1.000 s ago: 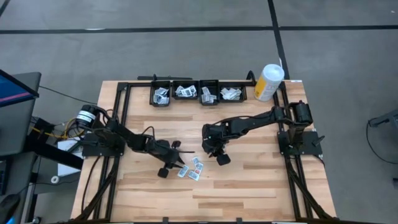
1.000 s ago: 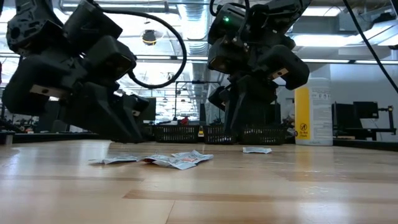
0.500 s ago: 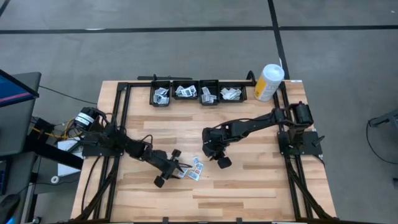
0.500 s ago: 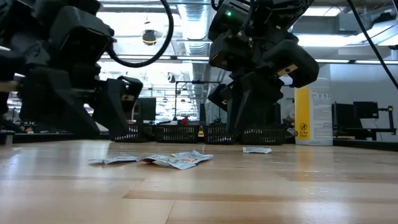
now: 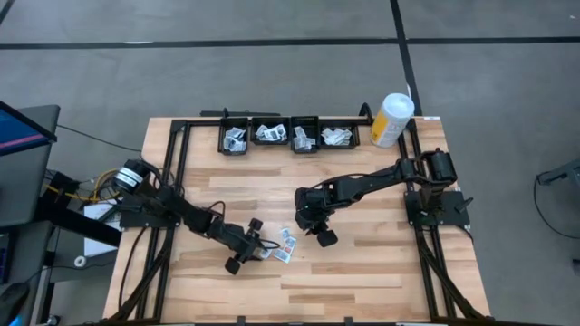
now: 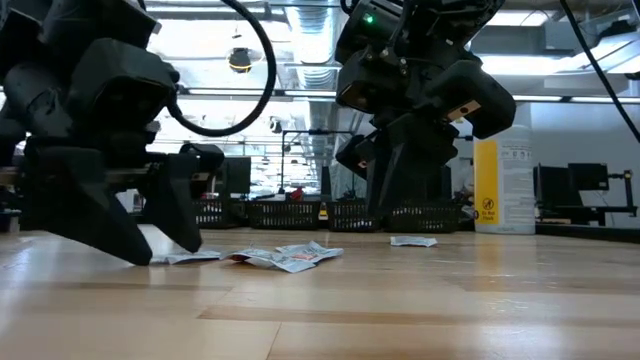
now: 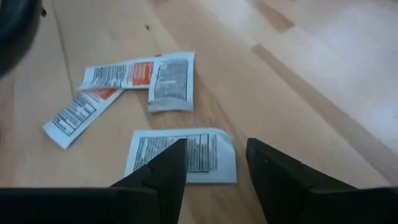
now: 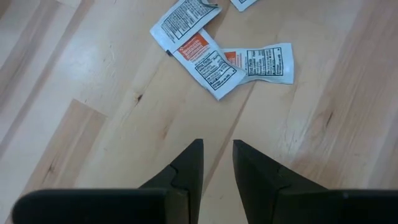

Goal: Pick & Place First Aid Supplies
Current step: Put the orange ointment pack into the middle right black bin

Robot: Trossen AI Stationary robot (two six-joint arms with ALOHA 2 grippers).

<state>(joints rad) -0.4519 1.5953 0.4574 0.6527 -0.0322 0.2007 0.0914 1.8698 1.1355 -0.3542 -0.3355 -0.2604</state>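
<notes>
Scene: a light wooden table (image 5: 362,263) with two dark robot arms bent low over a small scatter of flat white paper packets with grey-blue and orange print (image 5: 279,246), near the table's middle.
Left gripper (image 7: 214,163): down at the table, fingers parted with a clear gap and nothing between them; one oblong white packet with black print (image 7: 181,155) lies flat under the left tip, its end just short of the right one.
Right gripper (image 8: 217,163): hanging above bare wood beside the scatter, fingers close together with a narrow gap, empty.
Packets: three overlap in a loose fan (image 8: 214,46) in the right wrist view; a single one lies apart in the low view (image 6: 412,240).
Destination: four small black bins (image 5: 288,136) in a row at the table's far edge, already holding some packets; a tall white-and-yellow canister (image 5: 391,119) stands beside them.
Handling: the packets look nearly weightless, thin and limp, likely slick on the wood and apt to slide or buckle. The best hold is probably across a short edge or a corner that curls up, fingertips pressed to the table before closing.
Hard to make out: the print is too small to read, the contents of each bin cannot be sorted by type, and the left arm's bulk hides part of the scatter in the low view.
</notes>
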